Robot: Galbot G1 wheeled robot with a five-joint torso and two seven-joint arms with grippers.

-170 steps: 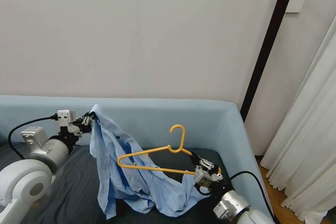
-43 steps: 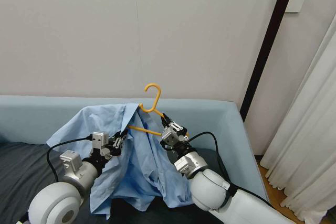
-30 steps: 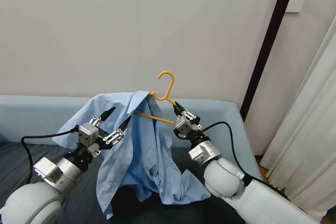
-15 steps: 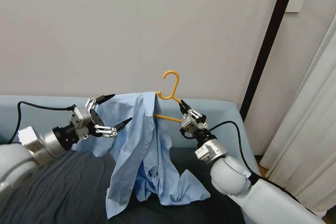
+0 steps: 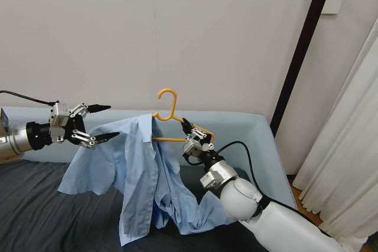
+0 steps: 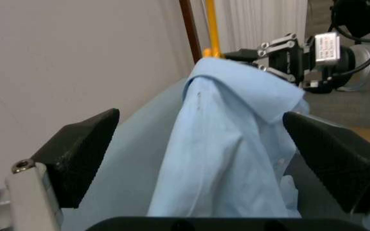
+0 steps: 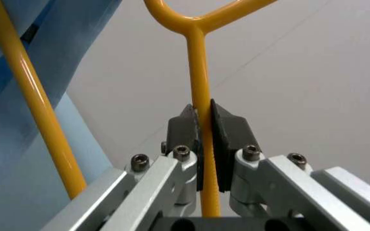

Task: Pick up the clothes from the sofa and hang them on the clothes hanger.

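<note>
Before a pale wall and a light-blue sofa (image 5: 248, 131), the left gripper (image 5: 112, 121) hovers empty with its fingers spread. The blue shirt (image 5: 142, 163) lies just off its tips, to the right, draped over the yellow hanger (image 7: 198, 72). The hanger's bare arm runs rightward into the right gripper (image 5: 190, 138), which is clamped on it.
</note>
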